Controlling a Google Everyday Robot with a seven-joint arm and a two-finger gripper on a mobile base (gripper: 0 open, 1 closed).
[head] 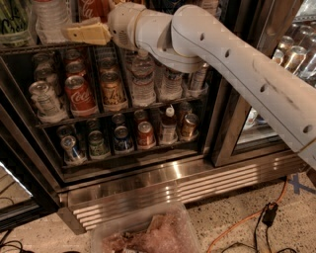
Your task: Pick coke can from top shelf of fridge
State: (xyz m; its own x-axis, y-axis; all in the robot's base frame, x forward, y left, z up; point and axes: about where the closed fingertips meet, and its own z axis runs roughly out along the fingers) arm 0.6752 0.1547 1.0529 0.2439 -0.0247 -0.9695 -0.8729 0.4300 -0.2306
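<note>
The coke can (92, 9) is red with white script and stands on the top shelf (29, 48) of the fridge (148, 184); the picture's top edge cuts off its upper part. My gripper (85, 32), tan at the tip of the white arm, is at the front rail of the top shelf. It sits just below and in front of the coke can and slightly to its left, pointing left. Nothing shows in its hold.
Clear plastic bottles (49, 17) and a green can (12, 20) stand left of the coke can. The second rack holds another red cola can (79, 95), a gold-orange can (112, 89) and water bottles (143, 81). A plastic tub (148, 232) and an orange cable (247, 217) lie on the floor.
</note>
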